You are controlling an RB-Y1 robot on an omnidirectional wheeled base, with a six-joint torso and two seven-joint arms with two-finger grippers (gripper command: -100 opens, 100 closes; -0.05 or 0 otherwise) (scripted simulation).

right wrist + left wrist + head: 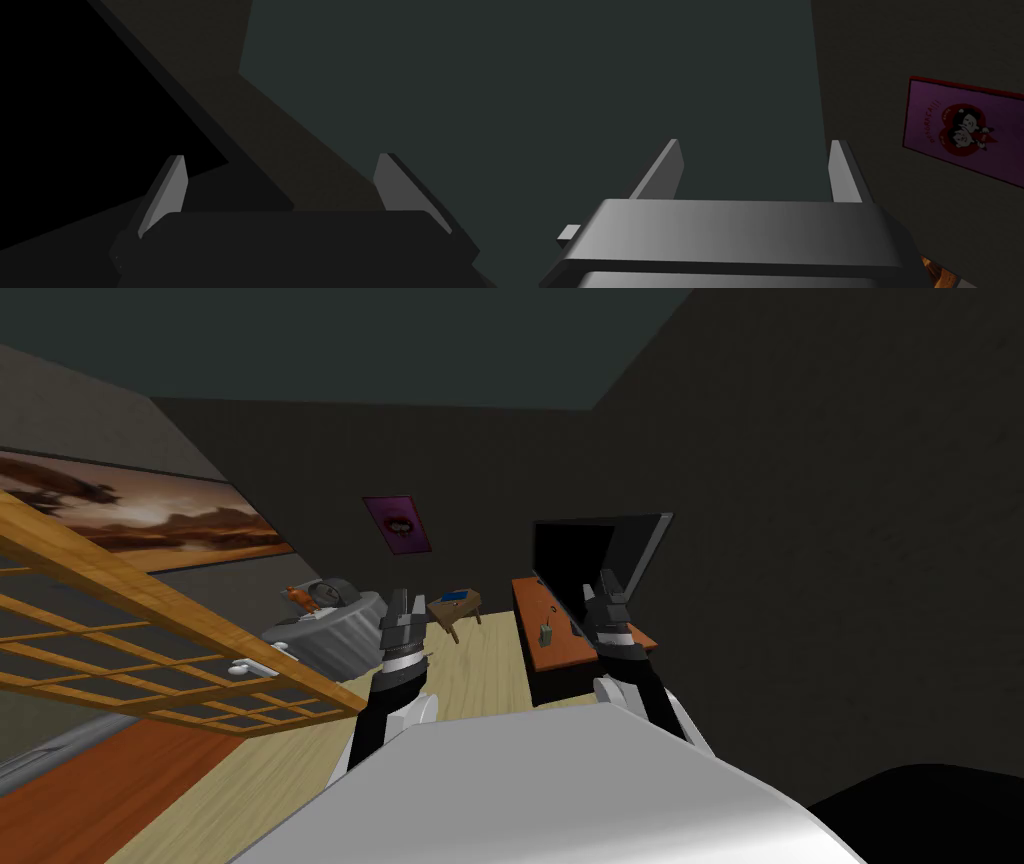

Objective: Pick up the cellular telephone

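Right gripper [607, 584] is raised, fingers spread, nothing held. The cellular telephone [545, 633], small and grey, stands on the orange cabinet top [530, 663], below this gripper toward the left gripper [405, 603], untouched. Left fingers likewise parted and empty.

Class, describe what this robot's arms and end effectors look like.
The left end effector and right end effector each have two thin, light grey, blade-like fingers on a boxy body. The wrists are dark, ribbed, white-banded.
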